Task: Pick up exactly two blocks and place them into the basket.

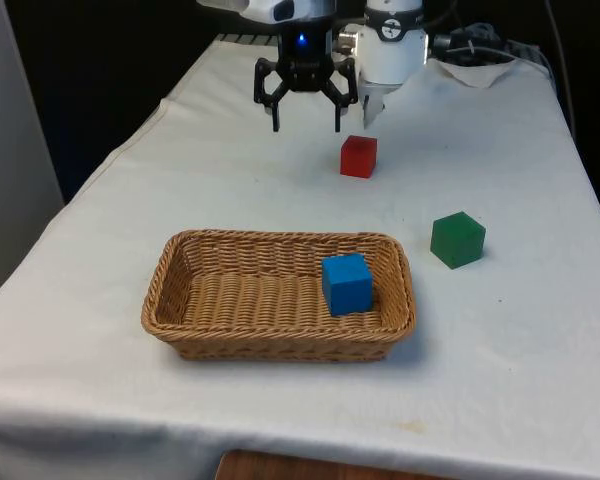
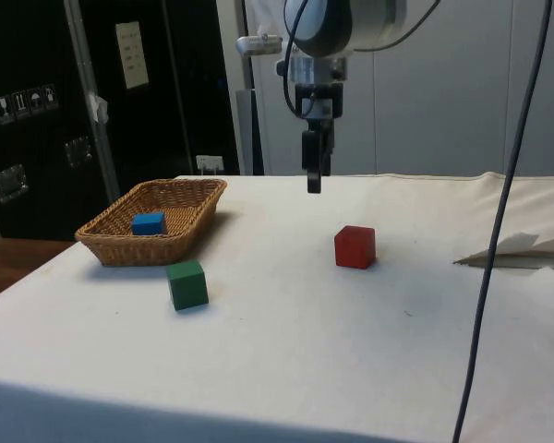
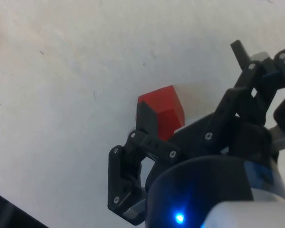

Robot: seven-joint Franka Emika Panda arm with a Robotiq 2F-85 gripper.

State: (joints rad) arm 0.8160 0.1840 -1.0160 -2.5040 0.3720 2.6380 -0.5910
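Observation:
A blue block [image 1: 346, 283] lies inside the wicker basket [image 1: 170, 290], towards the front view's right end. On the cloth beyond the basket stands a red block [image 1: 358, 156], and a green block [image 1: 457, 239] sits to the basket's right in the front view. My gripper [image 1: 307, 127] hangs open and empty above the table, a little to the left of the red block in the front view. From the side, the gripper [image 2: 312, 185] is well above the cloth and behind the red block [image 2: 355, 246]. In the wrist view the red block [image 3: 167, 105] lies partly behind one finger [image 3: 149, 126].
The basket [image 2: 198, 187] stands near the table's front edge, with the green block [image 2: 186, 284] just beside it. A folded white sheet [image 2: 517, 249] lies at the robot's end of the table. Bare cloth surrounds the red block.

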